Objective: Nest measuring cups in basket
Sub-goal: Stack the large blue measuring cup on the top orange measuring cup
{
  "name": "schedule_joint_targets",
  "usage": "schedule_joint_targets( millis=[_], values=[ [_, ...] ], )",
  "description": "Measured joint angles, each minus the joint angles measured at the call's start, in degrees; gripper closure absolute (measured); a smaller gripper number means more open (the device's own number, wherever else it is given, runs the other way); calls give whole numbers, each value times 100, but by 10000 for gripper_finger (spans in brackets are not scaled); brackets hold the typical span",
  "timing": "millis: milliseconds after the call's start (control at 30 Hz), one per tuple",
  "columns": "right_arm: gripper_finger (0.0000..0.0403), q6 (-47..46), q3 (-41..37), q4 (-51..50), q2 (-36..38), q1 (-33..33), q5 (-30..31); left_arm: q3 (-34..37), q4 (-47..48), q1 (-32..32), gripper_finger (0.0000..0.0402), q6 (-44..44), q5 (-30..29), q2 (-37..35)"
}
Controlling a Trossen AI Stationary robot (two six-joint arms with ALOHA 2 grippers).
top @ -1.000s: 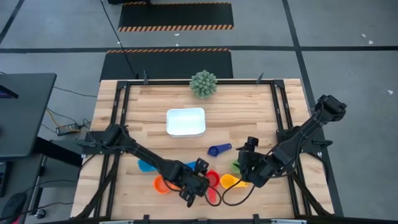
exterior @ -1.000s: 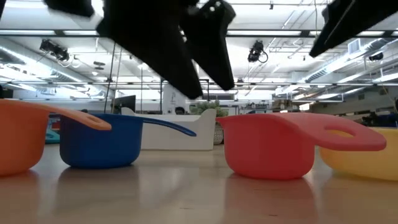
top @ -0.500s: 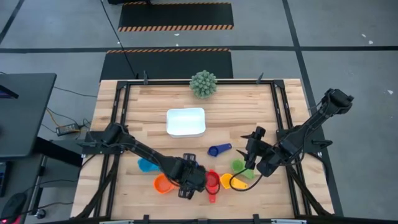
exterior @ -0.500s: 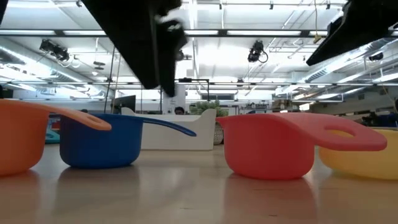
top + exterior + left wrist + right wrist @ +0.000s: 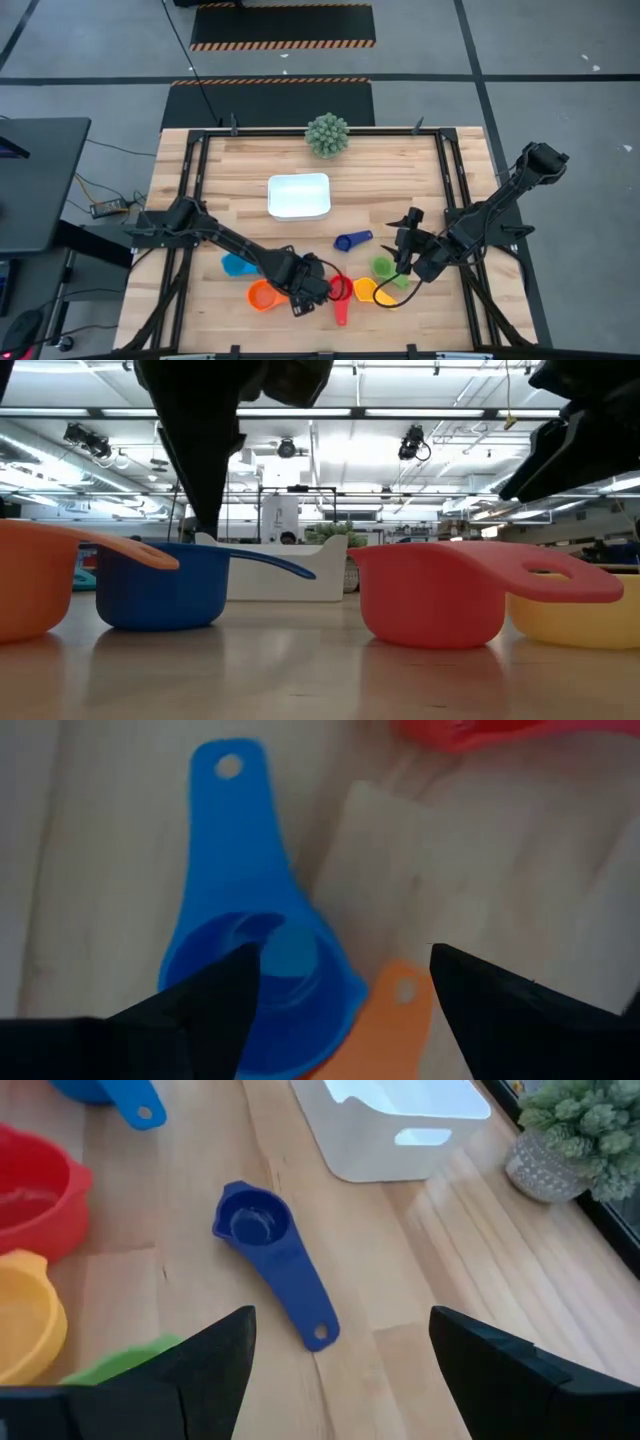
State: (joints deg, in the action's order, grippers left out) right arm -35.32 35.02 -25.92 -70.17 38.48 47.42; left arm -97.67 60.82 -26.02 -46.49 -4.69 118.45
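Observation:
My left gripper (image 5: 308,285) points down, open, over a blue measuring cup (image 5: 262,960) near the front edge; its fingers stand on either side of the bowel-free rim area without touching. An orange cup (image 5: 262,295) and a light blue cup (image 5: 236,265) lie to its left, a red cup (image 5: 341,290) and a yellow cup (image 5: 367,291) to its right. My right gripper (image 5: 403,245) hovers open by the green cup (image 5: 383,267), aimed at a small dark blue cup (image 5: 262,1230). The white basket (image 5: 298,196) stands mid-table.
A green spiky ball plant (image 5: 327,134) in a pot stands at the far edge behind the basket. Black rails (image 5: 196,180) run along the table's left and right sides. Bare wood lies between the basket and the row of cups.
My left gripper has rolled about its downward axis and shifted a little toward the far left, uncovering the red cup's handle. My right gripper has drawn back toward the table's right edge and sunk, uncovering the green cup. No cup has moved.

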Motion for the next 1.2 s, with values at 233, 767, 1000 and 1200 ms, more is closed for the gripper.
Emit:
schedule_joint_targets(
  millis=[233,767,1000,1200],
  values=[
    [97,524,-22,234,7,1,-87,7,-17,191,104,-664,143,163],
    [97,1047,-22,603,7,0,-553,7,-78,267,151,-958,306,381],
    [97,1065,-22,753,7,1,-673,17,5,279,209,-650,234,439],
    [97,1057,-22,796,7,1,-715,17,34,282,256,-293,23,439]
  ],
)
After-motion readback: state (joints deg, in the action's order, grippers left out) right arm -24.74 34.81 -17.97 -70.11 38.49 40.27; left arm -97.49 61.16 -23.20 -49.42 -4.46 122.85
